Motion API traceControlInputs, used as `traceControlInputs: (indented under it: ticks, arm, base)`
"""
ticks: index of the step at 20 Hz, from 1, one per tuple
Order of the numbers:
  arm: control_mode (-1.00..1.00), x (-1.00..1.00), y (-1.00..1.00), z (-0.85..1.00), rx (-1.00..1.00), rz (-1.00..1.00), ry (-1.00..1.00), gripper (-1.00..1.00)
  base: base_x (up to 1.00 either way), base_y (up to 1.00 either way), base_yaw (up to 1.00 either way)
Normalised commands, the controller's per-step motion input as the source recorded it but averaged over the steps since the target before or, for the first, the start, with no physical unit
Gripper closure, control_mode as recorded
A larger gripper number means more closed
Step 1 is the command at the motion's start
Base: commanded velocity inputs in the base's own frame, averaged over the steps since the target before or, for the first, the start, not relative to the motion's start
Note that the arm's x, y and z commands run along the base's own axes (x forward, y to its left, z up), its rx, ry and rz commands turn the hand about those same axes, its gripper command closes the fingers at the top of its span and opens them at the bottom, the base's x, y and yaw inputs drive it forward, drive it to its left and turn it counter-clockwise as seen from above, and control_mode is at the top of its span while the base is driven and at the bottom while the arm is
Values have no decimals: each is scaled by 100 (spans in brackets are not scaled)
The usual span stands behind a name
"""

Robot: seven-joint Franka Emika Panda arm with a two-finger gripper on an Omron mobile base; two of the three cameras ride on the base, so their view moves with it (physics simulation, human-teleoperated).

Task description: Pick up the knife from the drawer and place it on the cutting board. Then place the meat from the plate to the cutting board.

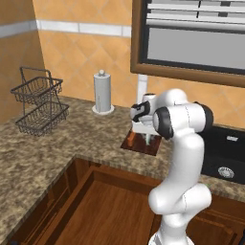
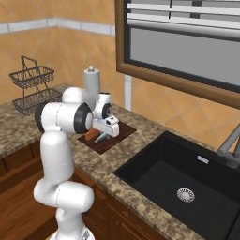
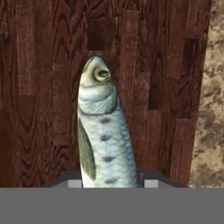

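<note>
**Fish held over the cutting board**

You have the pincer (image 3: 112, 183) closed partway on the meat — a silvery-blue fish (image 3: 104, 140) with a pale head and a round eye. In the hand view its two dark tips sit on either side of the fish's body, and the fish points away from the hand over the dark reddish-brown cutting board (image 3: 43, 87). Speckled granite surface (image 3: 212, 109) shows along the board's right edge in that view.

From the left base view you see the hand low over the cutting board (image 1: 143, 145), which lies on the surface (image 1: 43, 148) in front of the paper towel roll (image 1: 102, 92). An orange-brown shape on the board, beside the hand, looks like the knife (image 1: 131, 138) — too small to tell its blade. The wide wooden drawer (image 1: 110, 206) stands open below the surface edge. A black wire basket rack (image 1: 39, 100) stands at the far left, and the black sink (image 2: 187, 183) lies just beside the board on the other side.
</note>
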Motion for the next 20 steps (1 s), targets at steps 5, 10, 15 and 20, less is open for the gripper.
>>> traceControlInputs:
  ticks: [5, 10, 15, 20]
  arm:
    - [-100, 0, -4, -39, 0, 0, -9, -100]
    - [-100, -6, -10, -10, 0, 0, -17, -100]
    - [-100, -49, -25, 18, 0, 0, -20, -100]
    - [-100, -57, 4, 80, 0, 0, -22, -100]
  base:
    - [0, 0, 0]
    - [0, 0, 0]
    - [0, 0, 0]
    - [0, 0, 0]
